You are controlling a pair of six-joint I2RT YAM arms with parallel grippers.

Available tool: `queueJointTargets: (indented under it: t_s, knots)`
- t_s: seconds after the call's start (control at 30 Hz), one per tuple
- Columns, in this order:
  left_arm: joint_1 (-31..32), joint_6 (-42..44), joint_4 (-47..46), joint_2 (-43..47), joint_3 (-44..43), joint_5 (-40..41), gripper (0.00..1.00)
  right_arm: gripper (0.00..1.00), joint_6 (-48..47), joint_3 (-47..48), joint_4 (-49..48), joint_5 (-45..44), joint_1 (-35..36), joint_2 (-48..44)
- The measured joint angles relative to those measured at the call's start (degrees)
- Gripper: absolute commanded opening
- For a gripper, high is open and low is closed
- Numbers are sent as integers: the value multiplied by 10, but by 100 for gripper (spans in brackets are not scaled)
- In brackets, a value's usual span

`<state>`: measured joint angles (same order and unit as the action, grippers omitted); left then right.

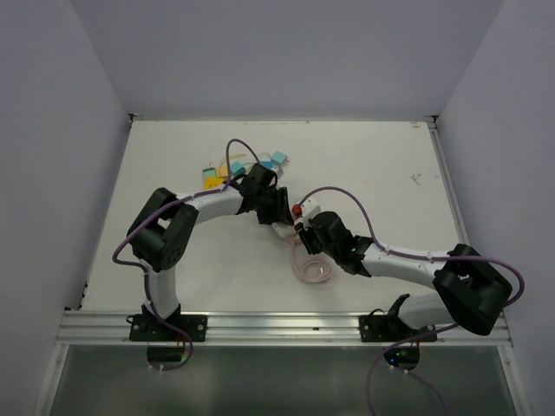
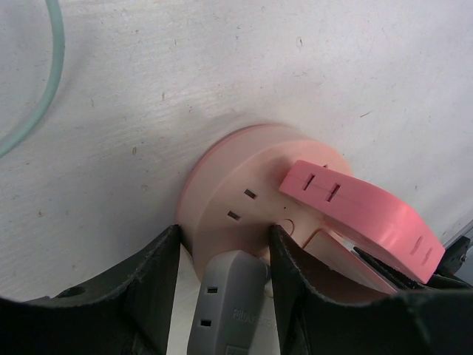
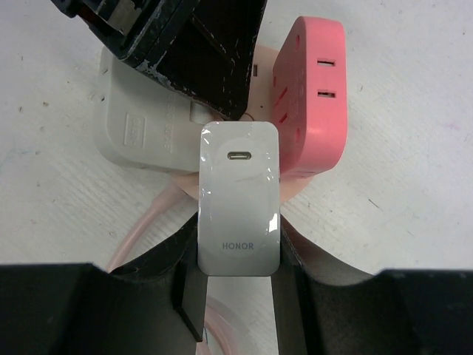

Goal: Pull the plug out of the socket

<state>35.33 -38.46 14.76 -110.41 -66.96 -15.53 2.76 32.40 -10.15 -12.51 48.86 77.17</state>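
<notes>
The socket is a pink round hub (image 2: 244,170) with a pink branch (image 2: 362,214) and a grey branch (image 2: 225,303). In the top view it lies mid-table (image 1: 284,229) between both grippers. My left gripper (image 2: 224,237) is closed round the grey branch, one finger on each side. The plug is a white HONOR charger (image 3: 238,200) standing against the hub beside the pink branch (image 3: 310,96). My right gripper (image 3: 238,251) is shut on the plug's lower end, fingers pressing both sides. The left gripper's black fingers (image 3: 185,52) cover the hub behind the plug.
The socket's pink cable lies coiled (image 1: 310,267) on the table under the right wrist. Several coloured blocks (image 1: 247,165) sit behind the left gripper. A teal cable (image 2: 44,96) curves across the table in the left wrist view. The table's rail (image 1: 286,325) runs along the near edge.
</notes>
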Motion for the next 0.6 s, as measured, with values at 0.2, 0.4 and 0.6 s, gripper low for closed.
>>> queueJointTargets:
  t_s: [0.2,0.4,0.6]
  knots:
    - [0,-4,1,-3,-3,-4,47,0,-4,-10,-16,-1,0,-5]
    - [0,-4,2,-3,-3,-4,48,1,-2,-10,-13,2,0,-5]
    - [3,0,8,2,-6,2,49,37,20,5,25,7,-1,-5]
